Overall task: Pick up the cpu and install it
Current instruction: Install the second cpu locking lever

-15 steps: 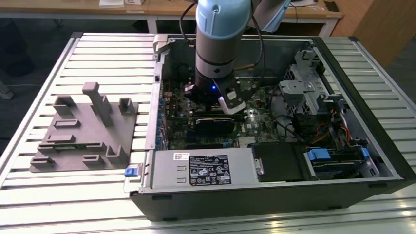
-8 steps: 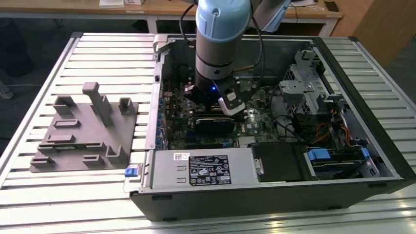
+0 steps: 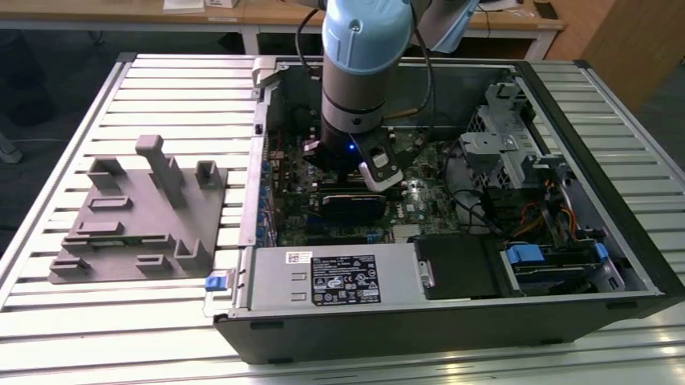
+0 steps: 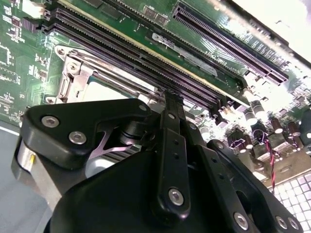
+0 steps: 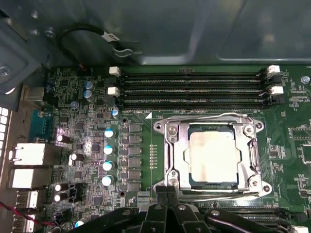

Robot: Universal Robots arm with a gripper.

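The cpu [image 5: 214, 158] sits in its metal socket frame [image 5: 171, 160]; the pincer [image 5: 166, 192], fingers together and empty, hovers just beside it, its base cut off.

Matt pale metal cpu [image 5: 214, 158] in shiny steel socket frame [image 5: 171, 160].

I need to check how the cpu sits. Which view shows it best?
The first wrist view: the cpu lies fully visible, flat inside the socket frame. The second wrist view shows a corner of it behind the gripper.
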